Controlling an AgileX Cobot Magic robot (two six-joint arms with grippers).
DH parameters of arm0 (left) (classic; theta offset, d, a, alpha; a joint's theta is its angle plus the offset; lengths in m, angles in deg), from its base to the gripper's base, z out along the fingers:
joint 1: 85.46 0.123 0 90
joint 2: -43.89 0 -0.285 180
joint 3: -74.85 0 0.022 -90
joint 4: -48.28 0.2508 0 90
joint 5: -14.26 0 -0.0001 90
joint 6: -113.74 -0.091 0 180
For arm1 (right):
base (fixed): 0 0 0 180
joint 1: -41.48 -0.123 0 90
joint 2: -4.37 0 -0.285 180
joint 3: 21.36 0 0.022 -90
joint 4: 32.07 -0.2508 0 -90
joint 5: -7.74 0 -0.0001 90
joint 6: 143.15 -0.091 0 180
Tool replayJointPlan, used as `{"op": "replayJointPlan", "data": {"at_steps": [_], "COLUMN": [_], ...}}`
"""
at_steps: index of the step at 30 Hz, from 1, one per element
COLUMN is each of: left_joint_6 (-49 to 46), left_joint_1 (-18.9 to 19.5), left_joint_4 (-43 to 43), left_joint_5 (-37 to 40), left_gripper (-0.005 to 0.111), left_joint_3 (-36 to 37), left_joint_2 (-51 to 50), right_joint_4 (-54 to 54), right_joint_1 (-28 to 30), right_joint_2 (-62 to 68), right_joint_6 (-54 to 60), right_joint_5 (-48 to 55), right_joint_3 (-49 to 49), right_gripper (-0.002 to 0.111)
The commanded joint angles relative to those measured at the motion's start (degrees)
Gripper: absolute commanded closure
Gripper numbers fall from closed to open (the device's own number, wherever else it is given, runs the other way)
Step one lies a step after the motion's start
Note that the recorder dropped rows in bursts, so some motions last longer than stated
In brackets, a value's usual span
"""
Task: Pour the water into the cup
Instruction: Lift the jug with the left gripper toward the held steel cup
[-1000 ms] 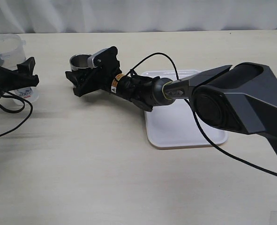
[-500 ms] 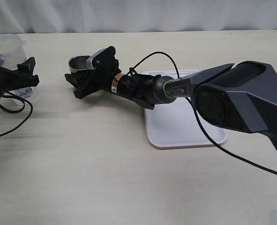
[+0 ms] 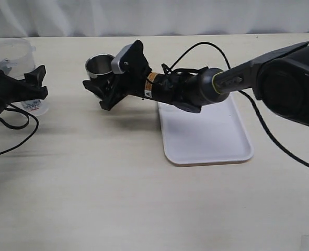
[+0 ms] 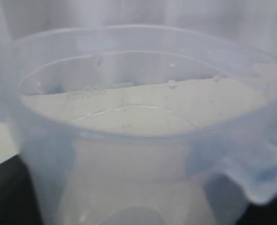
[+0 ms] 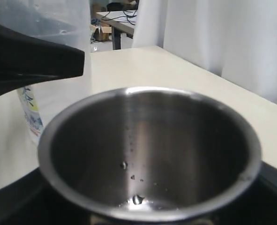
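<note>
The steel cup (image 3: 99, 65) is held by my right gripper (image 3: 104, 85), which is shut on its lower body, left of the table's middle. In the right wrist view the cup (image 5: 147, 140) fills the frame; its inside holds only a few droplets. The clear plastic jug (image 3: 10, 52) with a blue label is at the far left, gripped by my left gripper (image 3: 24, 90). The jug's open mouth (image 4: 138, 79) fills the left wrist view and hides most of the fingers. The jug (image 5: 49, 28) and a black left finger (image 5: 30, 63) also show beyond the cup in the right wrist view.
A white rectangular tray (image 3: 206, 133) lies right of the middle, under the right forearm. Black cables loop over the table near both arms. A white curtain backs the far table edge.
My right gripper has carried the cup a little to the right and upward, and the right arm has swung back. The left gripper and jug shifted slightly to the right.
</note>
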Motion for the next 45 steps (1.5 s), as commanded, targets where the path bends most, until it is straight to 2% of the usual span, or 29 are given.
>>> {"op": "replayJointPlan", "data": {"at_steps": [1, 6, 11, 16, 20, 25, 29, 35, 45], "left_joint_6": [0.35, 0.35, 1.20, 9.93, 11.03, 10.90, 10.90, 10.42, 9.17], "left_joint_1": [-0.20, -0.20, -0.20, -0.20, -0.30, -2.03, -2.03, -2.15, -2.54], "left_joint_4": [5.22, 13.45, 22.38, 33.61, 39.39, 38.99, 38.58, 36.16, 37.31], "left_joint_5": [-0.58, -0.58, -0.58, -0.58, -0.58, -0.58, -0.58, -0.58, -0.58], "left_gripper": [0.107, 0.107, 0.107, 0.107, 0.107, 0.107, 0.107, 0.107, 0.107], "left_joint_3": [-0.23, -0.23, -0.93, -4.66, -7.62, -8.26, -8.26, -8.54, -14.11], "left_joint_2": [-0.12, -0.12, -0.12, -0.12, -0.12, -0.12, -0.12, -0.12, -0.12], "right_joint_4": [-2.36, 0.07, 6.21, 6.21, 6.21, 6.21, 1.59, 1.62, 1.75], "right_joint_1": [2.78, 4.67, 5.43, 5.43, 5.43, 5.43, 5.43, 5.43, 5.43], "right_joint_2": [-2.06, -2.06, -2.06, -2.06, -2.06, -1.83, 1.89, 2.21, 2.21], "right_joint_6": [3.12, 3.12, 2.60, 2.60, 2.72, 8.90, 8.90, 9.13, 9.13], "right_joint_5": [-9.23, -10.62, -10.50, -9.09, -7.73, -10.96, -20.19, -15.96, -14.90], "right_joint_3": [-7.31, -11.87, -12.35, -12.35, -12.20, -12.08, -12.08, -12.08, -12.08], "right_gripper": [0.104, 0.104, 0.104, 0.104, 0.104, 0.104, 0.104, 0.104, 0.104]}}
